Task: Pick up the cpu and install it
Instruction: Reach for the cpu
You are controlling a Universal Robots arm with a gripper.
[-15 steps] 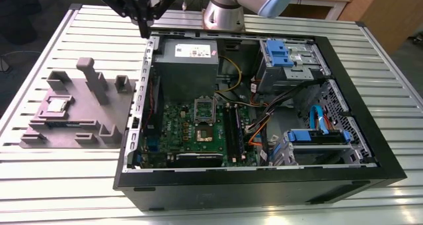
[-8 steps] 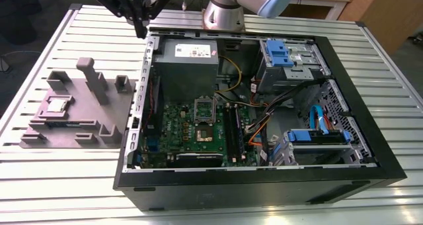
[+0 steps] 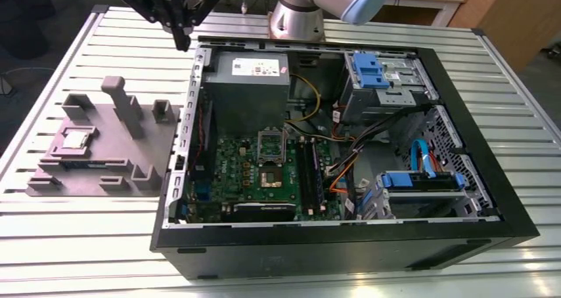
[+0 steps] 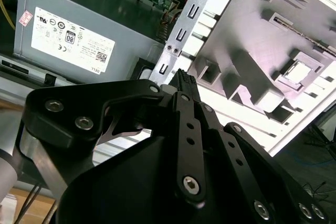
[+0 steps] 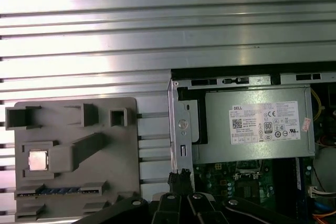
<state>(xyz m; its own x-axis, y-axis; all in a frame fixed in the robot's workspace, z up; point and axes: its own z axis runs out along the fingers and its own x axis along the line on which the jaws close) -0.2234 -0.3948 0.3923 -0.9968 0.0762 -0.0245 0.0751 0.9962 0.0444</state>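
Observation:
The cpu [image 3: 75,139] is a small silvery square chip lying flat in a recess of the grey holder block [image 3: 110,155], at the exterior view's left of the open computer case. It also appears in both wrist views: cpu [image 5: 38,159], cpu [image 4: 297,72]. My gripper [image 3: 182,43] hangs above the table at the case's far left corner, well away from the chip, fingers together and holding nothing. The joined tips of the gripper [image 4: 182,77] and gripper [image 5: 179,176] sit over the case's edge. On the motherboard, the socket [image 3: 269,176] lies open with its frame [image 3: 270,142] raised.
The black case [image 3: 351,242] lies on its side on a ribbed metal table [image 3: 79,245]. A grey power supply [image 3: 249,81] fills its far left corner; blue drive bays [image 3: 379,71] and cables sit at the right. Upright posts [image 3: 123,104] rise from the holder block.

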